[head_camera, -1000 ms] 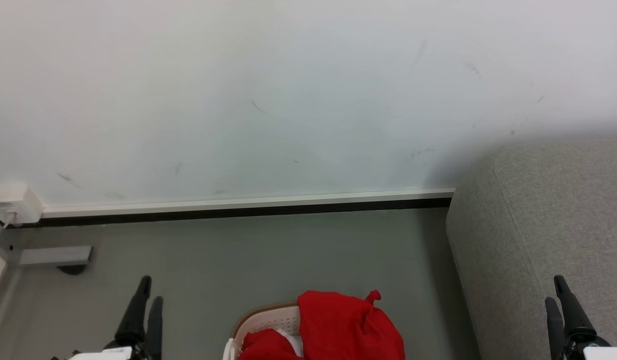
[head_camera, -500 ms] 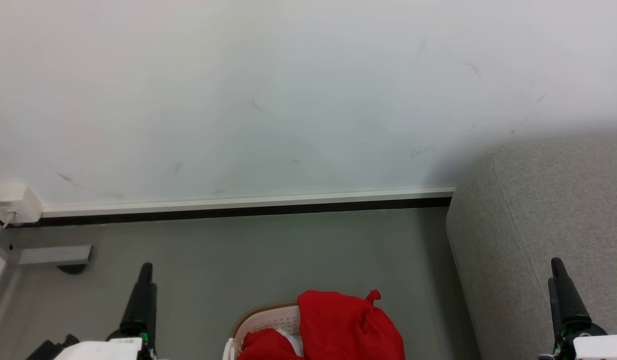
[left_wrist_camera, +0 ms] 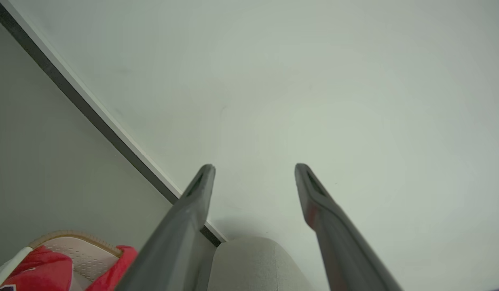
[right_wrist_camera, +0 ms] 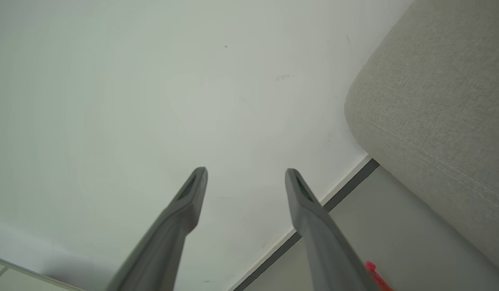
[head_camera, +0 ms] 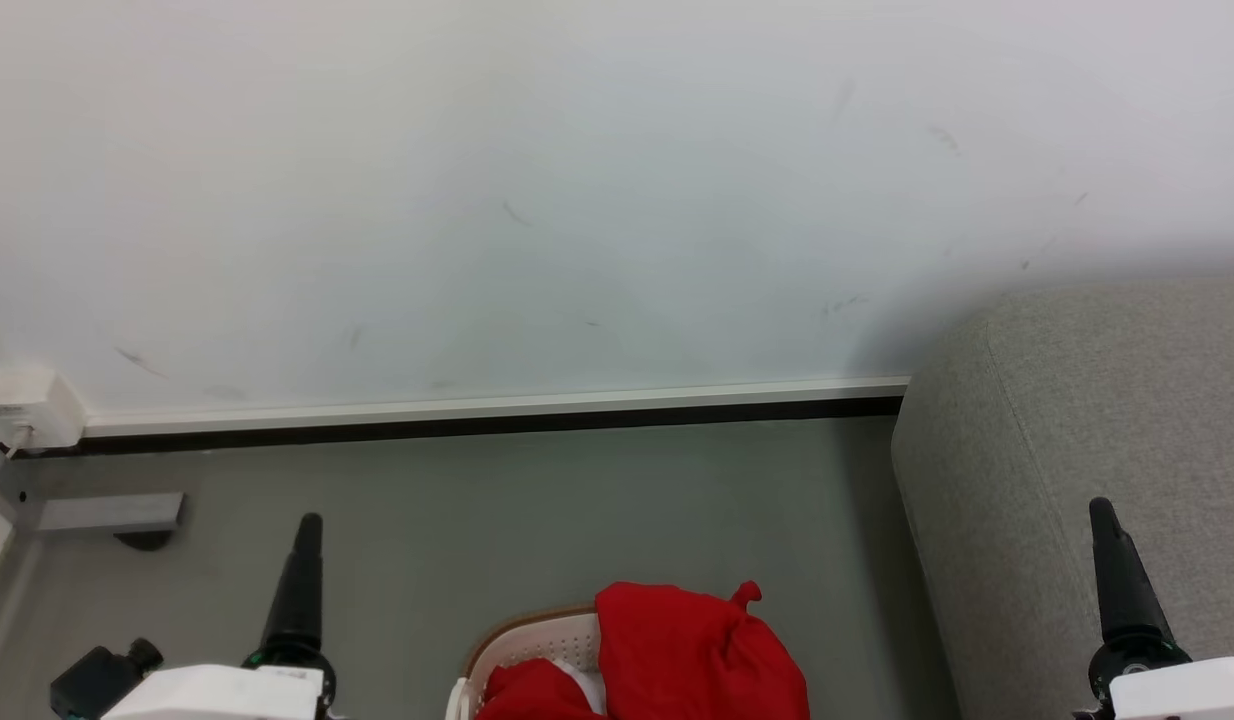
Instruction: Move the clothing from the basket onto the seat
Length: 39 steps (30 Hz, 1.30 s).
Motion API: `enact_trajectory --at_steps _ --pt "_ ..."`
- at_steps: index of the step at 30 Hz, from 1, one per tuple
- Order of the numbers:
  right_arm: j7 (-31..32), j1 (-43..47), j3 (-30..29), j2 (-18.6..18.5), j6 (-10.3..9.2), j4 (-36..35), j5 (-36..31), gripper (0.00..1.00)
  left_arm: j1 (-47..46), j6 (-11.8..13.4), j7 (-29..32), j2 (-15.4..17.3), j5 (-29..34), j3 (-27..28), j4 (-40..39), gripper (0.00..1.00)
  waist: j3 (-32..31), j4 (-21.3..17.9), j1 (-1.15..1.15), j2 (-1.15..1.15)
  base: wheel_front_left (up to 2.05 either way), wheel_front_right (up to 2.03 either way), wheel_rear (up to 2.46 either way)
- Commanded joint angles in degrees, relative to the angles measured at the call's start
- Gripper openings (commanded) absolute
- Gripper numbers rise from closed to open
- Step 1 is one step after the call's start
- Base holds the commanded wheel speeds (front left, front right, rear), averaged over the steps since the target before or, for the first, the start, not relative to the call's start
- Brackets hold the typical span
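Two claws, both released; in each wrist view the dark fingers stand spread with nothing between them. In the head view your left claw rises at the lower left of the frame and your right claw at the lower right, both pointing up the frame toward the wall; the clothing lies between them at the bottom centre, heaped in the basket and cut off by the bottom edge. Mind this relation: the red heap sits inward of both claws and lower in the frame than their fingertips, so neither points at it; you would likely have to turn a claw inward and tip it down to reach. The heap's bulk leans to the right half of the basket, with a small peak at its upper right; your left claw looks slightly nearer the basket's bare rim; your right claw overlaps the seat, which lies right of the basket, so the carry looks short.
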Motion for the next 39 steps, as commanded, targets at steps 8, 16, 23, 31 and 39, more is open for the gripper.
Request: enact_trajectory --at_steps 8,16,23,31,39 --pt "-2.25 -0.21 3.37 -2.35 -0.04 -2.24 -10.53 1.00 -0.86 2.64 -2.21 0.58 13.30 -1.74 -1.66 1.00 -0.12 0.13 0.00 0.00 0.00 0.00 0.00" --pt "-3.76 -0.43 6.38 -4.38 -0.05 -3.64 -16.74 1.00 -0.50 4.49 -3.74 0.63 21.11 -3.04 -2.13 1.00 -0.16 0.10 0.00 0.00 0.00 0.00 0.00" --pt "-4.84 -0.36 6.48 -5.04 -0.05 -2.88 -21.50 1.00 -0.47 5.51 -4.84 1.05 27.32 -4.02 -1.66 1.00 -0.18 0.02 0.00 0.00 0.00 0.00 0.00" --pt "-6.14 0.39 6.07 -5.14 -0.06 -2.39 -26.49 1.00 -0.60 7.39 -6.09 1.30 33.14 -4.91 -0.57 1.00 -0.35 0.12 0.00 0.00 0.00 0.00 0.00" --pt "-7.39 0.32 7.18 -5.50 -0.07 -1.92 -31.09 1.00 -1.10 8.69 -7.40 1.75 38.25 -5.79 0.16 1.00 -0.53 0.16 0.00 0.00 0.00 0.00 0.00"
